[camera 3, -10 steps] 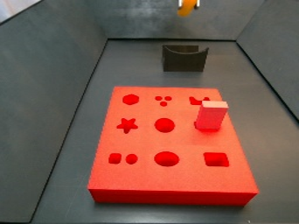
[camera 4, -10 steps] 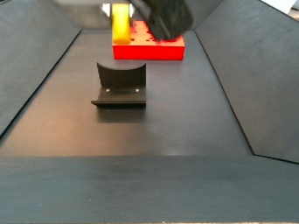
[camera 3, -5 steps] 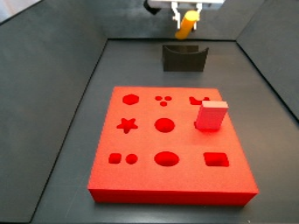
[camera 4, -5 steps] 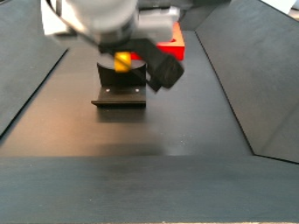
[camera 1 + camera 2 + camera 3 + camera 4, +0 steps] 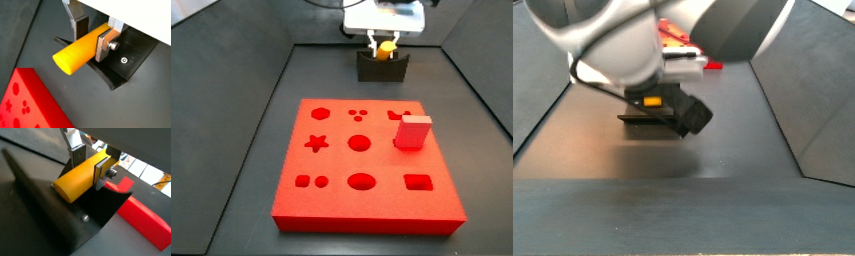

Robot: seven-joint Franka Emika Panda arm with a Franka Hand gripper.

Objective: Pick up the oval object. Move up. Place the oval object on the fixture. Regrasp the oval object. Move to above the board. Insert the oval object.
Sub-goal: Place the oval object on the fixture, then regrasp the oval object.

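The oval object (image 5: 75,53) is a yellow-orange capsule-like peg, held crosswise between the silver fingers of my gripper (image 5: 92,36), which is shut on it. Both wrist views show the peg (image 5: 75,179) sticking out past the fingers, just over the dark fixture (image 5: 128,66) (image 5: 47,208). In a side view the gripper (image 5: 385,42) hangs at the back of the floor, with the peg (image 5: 385,46) down at the notch of the fixture (image 5: 382,69). I cannot tell whether peg and fixture touch. The red board (image 5: 358,170) lies nearer the front. The arm hides much of the fixture (image 5: 644,120).
A pink-red cuboid block (image 5: 413,131) stands on the board's right side. Sloping grey walls close in the floor on both sides. A strip of the board (image 5: 143,218) shows beyond the fixture, and a corner of the board (image 5: 27,107) shows beside it.
The gripper has come down with the peg, from high above the back of the floor to the fixture's notch. Board and block have not moved.
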